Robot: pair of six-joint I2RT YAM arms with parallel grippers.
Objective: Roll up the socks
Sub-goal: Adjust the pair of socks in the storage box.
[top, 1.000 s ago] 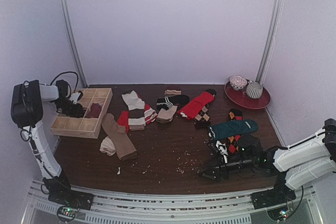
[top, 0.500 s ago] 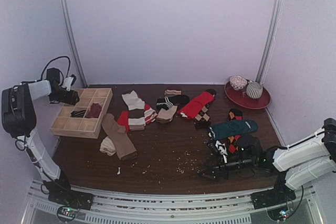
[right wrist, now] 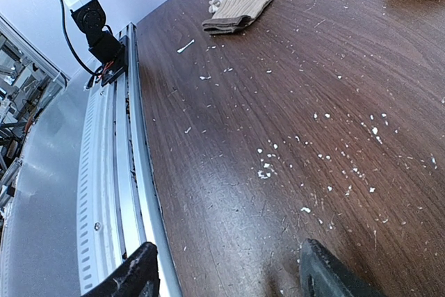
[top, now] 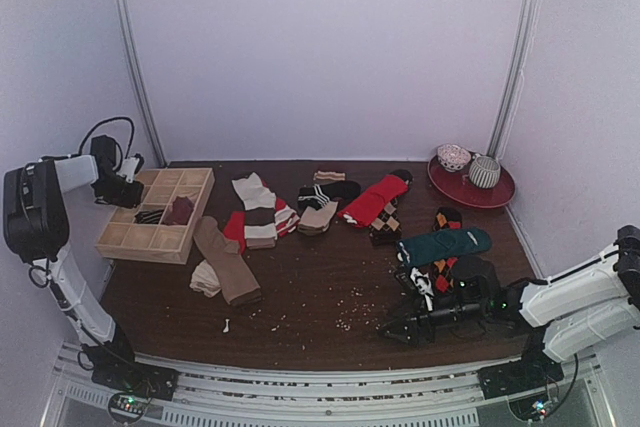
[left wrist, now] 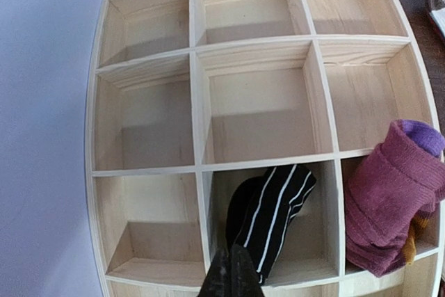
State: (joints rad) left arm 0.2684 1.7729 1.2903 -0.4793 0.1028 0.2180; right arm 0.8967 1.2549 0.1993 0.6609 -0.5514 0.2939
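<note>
Several socks lie across the dark table: a tan sock [top: 228,262], a cream-striped one [top: 258,209], a black-and-white striped one [top: 328,190], a red one [top: 375,199], a dark teal one [top: 447,244] and an argyle one [top: 440,272]. In the wooden divided box [top: 190,209], a rolled black striped sock [left wrist: 274,206] fills a near compartment, and a rolled magenta sock [left wrist: 393,203] sits beside it. My left gripper [top: 128,190] hovers over the box's left edge, shut and empty [left wrist: 233,273]. My right gripper [top: 395,329] rests low near the front edge, open [right wrist: 229,276], holding nothing.
A red plate [top: 495,197] with two bowls stands at the back right. Pale crumbs [right wrist: 327,137] are scattered over the table's middle. The metal rail [right wrist: 115,172] runs along the front edge. The box's other compartments [left wrist: 257,106] hold nothing.
My left gripper let go of the black striped sock in the box, drew back to the left and shut. The right arm has not moved.
</note>
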